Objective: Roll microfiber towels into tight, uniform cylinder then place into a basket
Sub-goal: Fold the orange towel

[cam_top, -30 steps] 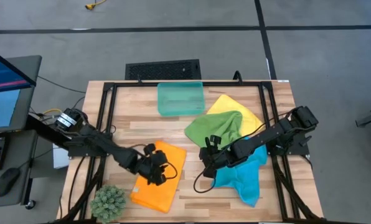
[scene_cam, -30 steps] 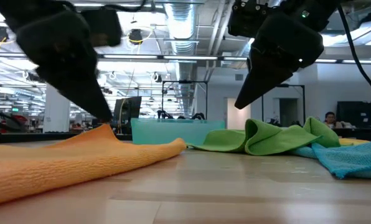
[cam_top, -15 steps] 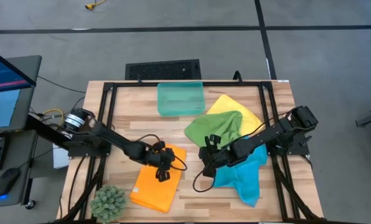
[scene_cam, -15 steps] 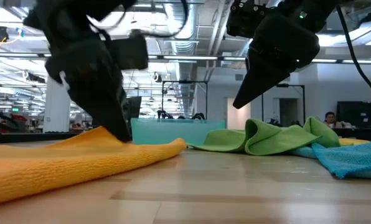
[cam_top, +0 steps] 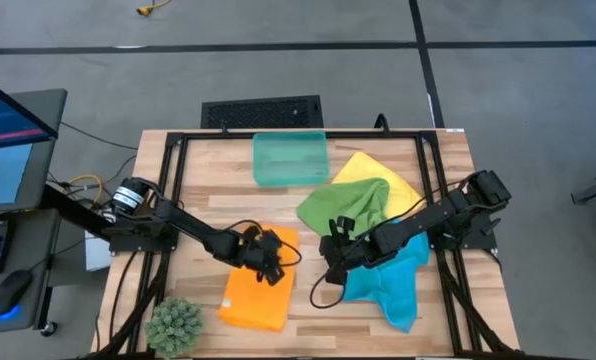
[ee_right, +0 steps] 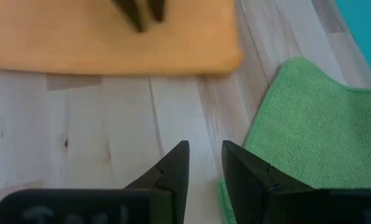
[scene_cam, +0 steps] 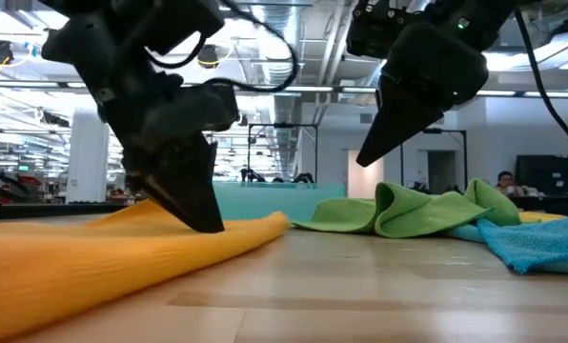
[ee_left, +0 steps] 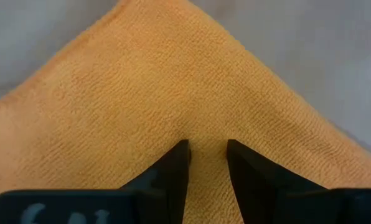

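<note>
The orange towel [cam_top: 253,300] lies flat on the table at the near left, with my left gripper [cam_top: 271,268] set on it a little in from its far right corner. The fingers stand a narrow gap apart [ee_left: 207,144]. My right gripper [cam_top: 328,276] hangs above bare wood between the orange towel and the green towel [cam_top: 348,205]; its fingers [ee_right: 204,146] stand narrowly apart with nothing between them. The green towel lies crumpled on the yellow towel [cam_top: 378,170], and the blue towel [cam_top: 393,290] lies under the right arm. The teal basket [cam_top: 290,158] stands at the far middle. My left gripper rests both fingertips [ee_left: 179,155] on the orange towel's upper face [ee_left: 207,124], a little in from its far right corner. The fingers slant down from the table's left. Orange cloth shows in the narrow gap; whether any is pinched I cannot tell. The towel lies on the table.
A spiky green plant ball [cam_top: 175,325] sits at the near left corner. A black frame [cam_top: 173,180] runs along the table's edges. Bare wood [cam_top: 308,320] shows between the orange and blue towels.
My left gripper has gone down and toward the table's right edge, across the orange towel toward its far right corner, rolling a little at the wrist. The towel's near left part has drawn in toward the right with it.
</note>
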{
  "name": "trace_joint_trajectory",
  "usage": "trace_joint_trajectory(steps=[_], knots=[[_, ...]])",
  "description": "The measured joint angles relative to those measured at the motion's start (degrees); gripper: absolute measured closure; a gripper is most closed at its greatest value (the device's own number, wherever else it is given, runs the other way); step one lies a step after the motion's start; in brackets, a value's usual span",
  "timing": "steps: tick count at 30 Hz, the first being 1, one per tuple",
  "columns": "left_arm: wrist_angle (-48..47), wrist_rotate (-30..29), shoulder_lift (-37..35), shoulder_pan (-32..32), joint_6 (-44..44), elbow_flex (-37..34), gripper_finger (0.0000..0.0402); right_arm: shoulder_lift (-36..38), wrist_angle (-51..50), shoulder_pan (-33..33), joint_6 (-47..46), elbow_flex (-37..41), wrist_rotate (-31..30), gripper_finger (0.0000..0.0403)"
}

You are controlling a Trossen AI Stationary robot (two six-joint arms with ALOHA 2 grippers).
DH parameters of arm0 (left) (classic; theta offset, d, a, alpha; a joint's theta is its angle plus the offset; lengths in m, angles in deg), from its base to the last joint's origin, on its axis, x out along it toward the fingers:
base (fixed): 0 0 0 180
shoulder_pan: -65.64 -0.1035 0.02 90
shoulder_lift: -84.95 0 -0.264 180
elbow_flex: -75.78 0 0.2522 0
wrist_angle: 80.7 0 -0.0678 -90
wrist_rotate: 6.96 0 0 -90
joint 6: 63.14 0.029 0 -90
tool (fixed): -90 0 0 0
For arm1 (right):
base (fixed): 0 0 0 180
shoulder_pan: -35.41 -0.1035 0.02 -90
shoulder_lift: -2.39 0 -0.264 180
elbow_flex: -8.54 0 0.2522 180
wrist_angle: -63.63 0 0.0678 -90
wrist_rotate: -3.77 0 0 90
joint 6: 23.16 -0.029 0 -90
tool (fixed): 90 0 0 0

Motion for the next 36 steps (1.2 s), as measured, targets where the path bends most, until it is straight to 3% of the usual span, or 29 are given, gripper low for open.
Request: trace_joint_trajectory(steps=[3, 6, 12, 18, 26, 36], knots=[[-1.4, -7.3, 0.2, -0.6, -8.0, -0.2, 0.0295, 0.0, 0.0, -0.1, 0.0, 0.0, 0.0, 0.0285], [1.8, -9.0, 0.3, -1.3, -10.0, -0.4, 0.0295, 0.0, -0.1, -0.2, 0.0, 0.0, 0.0, 0.0285], [7.0, -7.9, 0.2, -1.2, 0.2, 2.4, 0.0295, 0.0, -0.4, -0.6, 0.0, 0.0, 0.0, 0.0285], [-1.4, -8.0, -1.7, 0.6, 11.1, 9.2, 0.0295, 0.0, -0.3, -0.6, 0.0, 0.0, 0.0, 0.0285], [-17.1, -10.2, -6.3, 9.4, 13.6, 16.5, 0.0295, 0.0, 4.9, -2.0, 4.2, 0.0, 0.2, 0.0285], [-20.7, -11.9, -7.0, 23.6, 13.7, 16.8, 0.0295, 0.0, 14.9, -8.1, 6.1, 0.0, 0.5, 0.0285]])
